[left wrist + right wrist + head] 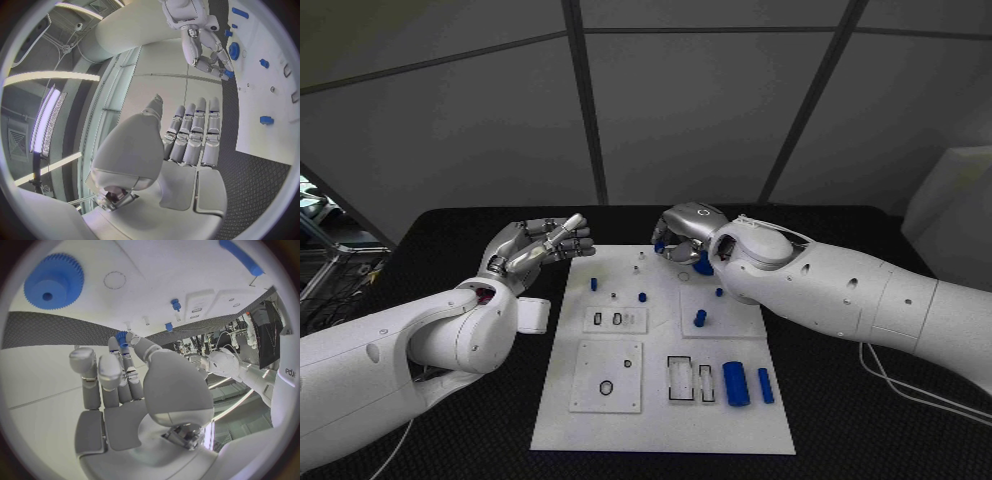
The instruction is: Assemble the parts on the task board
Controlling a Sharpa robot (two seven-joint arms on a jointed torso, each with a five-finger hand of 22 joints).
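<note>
Right silver hand (684, 236) pinches a small blue gear (121, 338) over the white task board's (661, 420) far edge. Left silver hand (535, 247) raised beside the board, fingers straight, holding nothing.

My task board (661, 420) is a white plate lying flat on the counter (444, 240). Two blue cylinders (736, 383) lie side by side near its closer right corner. Small blue pegs (700, 318) stand upright around its middle, and a blue gear (54, 281) lies flat by its far edge.

Task board (661, 420) mid-table, left hand (538, 245) beside it, right hand (682, 240) seemingly above.
</note>
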